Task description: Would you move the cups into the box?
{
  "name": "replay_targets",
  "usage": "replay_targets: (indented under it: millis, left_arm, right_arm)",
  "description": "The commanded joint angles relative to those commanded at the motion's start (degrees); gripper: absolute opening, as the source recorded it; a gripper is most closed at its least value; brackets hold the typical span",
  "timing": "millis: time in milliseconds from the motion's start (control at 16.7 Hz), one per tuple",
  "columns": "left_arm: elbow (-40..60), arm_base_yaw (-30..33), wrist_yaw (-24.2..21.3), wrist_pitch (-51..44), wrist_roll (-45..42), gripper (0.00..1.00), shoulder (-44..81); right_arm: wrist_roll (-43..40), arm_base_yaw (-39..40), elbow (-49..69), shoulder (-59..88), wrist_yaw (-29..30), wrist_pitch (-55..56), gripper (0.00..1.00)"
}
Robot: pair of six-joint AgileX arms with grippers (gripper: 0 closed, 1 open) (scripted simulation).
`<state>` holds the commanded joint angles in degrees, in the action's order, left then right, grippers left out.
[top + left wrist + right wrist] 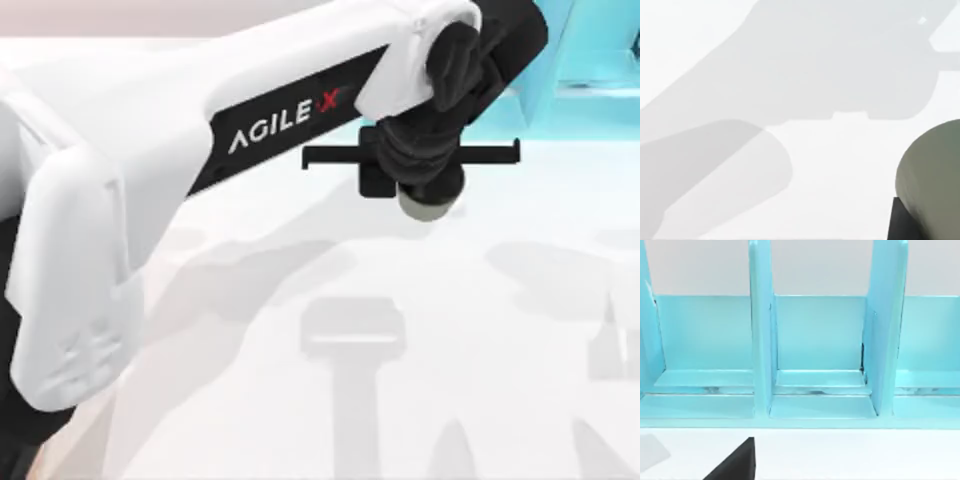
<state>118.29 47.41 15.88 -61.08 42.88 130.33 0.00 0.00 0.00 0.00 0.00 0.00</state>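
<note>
The left arm [150, 160], white with a black band lettered AGILE X, reaches from the top view's left edge across the white table [300, 420] toward the turquoise shelf unit [590, 90] at the far right corner. The left gripper [425, 195] hangs at the end of it, above the table and just short of the shelf unit. Under the gripper's black body the pale base of the plain dark olive-grey handleless cup [428, 205] shows. In the left wrist view the rounded olive-grey wall of that cup [932, 175] sits close to the lens, with a black finger [900, 222] against it. The cup is lifted clear of the table and the left gripper is clamped on it.

Landmark: the shelf unit. The cup is near its front, on the table side. Shadows of the arm and gripper lie on the table away from the shelf unit.

The right wrist view faces the shelf unit's open compartments [820, 340], divided by upright turquoise partitions, with a black finger tip [737, 462] low in front; whether the right gripper is open or closed cannot be told.
</note>
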Motion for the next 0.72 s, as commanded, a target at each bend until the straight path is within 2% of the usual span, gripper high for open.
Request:
replay_targets:
  millis: [180, 480, 720]
  left_arm:
    - [-4.04, -1.50, -0.36, -0.19, -1.49, 0.00, -4.36]
    - [-4.09, -1.41, -0.29, -0.27, -1.71, 0.00, -4.47]
    - [-5.64, -7.58, -1.44, -2.42, -7.82, 0.00, -6.33]
  right_arm:
    - [0.00, 0.00, 0.00, 0.00, 0.00, 0.00, 1.00]
    - [0.00, 0.00, 0.00, 0.00, 0.00, 0.00, 1.00]
    - [0.00, 0.00, 0.00, 0.00, 0.00, 0.00, 1.00]
